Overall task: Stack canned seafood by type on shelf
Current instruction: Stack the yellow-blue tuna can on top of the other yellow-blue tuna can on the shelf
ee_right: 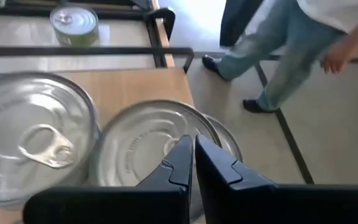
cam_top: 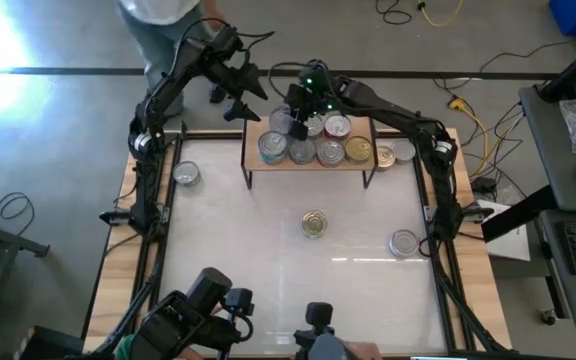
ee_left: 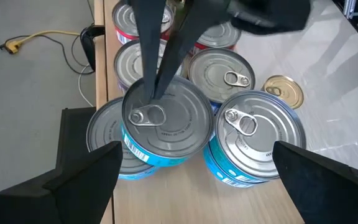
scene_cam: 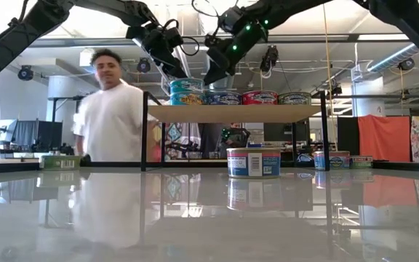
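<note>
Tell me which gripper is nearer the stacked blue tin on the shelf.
Right. The right gripper, shut, rests its fingertips on the stacked blue tin; the left gripper, open, hangs off the shelf's end beside it.

Shelf (cam_top: 308, 165): we find it crowded with tins (cam_top: 303, 150), one blue tin (ee_left: 166, 121) stacked on another at its left end.
Above the stack: the right pincer (ee_left: 157, 93), closed, touches the top tin's lid; the left pincer (cam_top: 238, 105) hangs open just beside.
Tabletop (cam_top: 228, 240): we see broad free room, broken by three lone tins (cam_top: 314, 223).
Behind the shelf: a person (scene_cam: 108, 109).
</note>
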`<state>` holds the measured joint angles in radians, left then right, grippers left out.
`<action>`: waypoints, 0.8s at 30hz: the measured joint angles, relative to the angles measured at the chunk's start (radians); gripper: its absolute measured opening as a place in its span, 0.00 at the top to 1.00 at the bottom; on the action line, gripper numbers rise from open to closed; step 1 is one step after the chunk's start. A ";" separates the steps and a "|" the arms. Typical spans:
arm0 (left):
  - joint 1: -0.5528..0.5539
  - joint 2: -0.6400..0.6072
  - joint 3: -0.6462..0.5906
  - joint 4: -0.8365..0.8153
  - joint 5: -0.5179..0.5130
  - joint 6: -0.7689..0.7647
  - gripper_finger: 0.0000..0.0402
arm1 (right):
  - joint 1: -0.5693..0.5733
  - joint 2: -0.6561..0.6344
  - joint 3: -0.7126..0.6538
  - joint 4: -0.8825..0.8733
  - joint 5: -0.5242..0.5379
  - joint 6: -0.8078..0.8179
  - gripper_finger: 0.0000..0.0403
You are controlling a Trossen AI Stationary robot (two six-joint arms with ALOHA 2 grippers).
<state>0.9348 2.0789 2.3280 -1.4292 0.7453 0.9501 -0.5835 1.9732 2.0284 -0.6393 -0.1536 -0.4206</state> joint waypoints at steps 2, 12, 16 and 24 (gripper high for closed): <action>0.000 0.000 0.000 0.000 0.000 0.000 0.00 | 0.000 0.008 -0.002 -0.017 -0.001 0.000 0.97; 0.001 0.000 0.000 0.000 -0.002 0.001 0.00 | 0.001 0.012 -0.002 -0.028 -0.004 -0.008 0.97; 0.001 0.000 0.000 0.000 -0.002 0.001 0.00 | 0.000 0.012 -0.003 -0.029 -0.004 -0.011 0.97; 0.001 0.000 0.000 -0.001 -0.002 -0.001 0.00 | -0.011 0.012 -0.015 -0.009 -0.004 -0.013 0.97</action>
<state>0.9360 2.0789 2.3279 -1.4300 0.7433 0.9489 -0.5944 1.9853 2.0130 -0.6483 -0.1574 -0.4337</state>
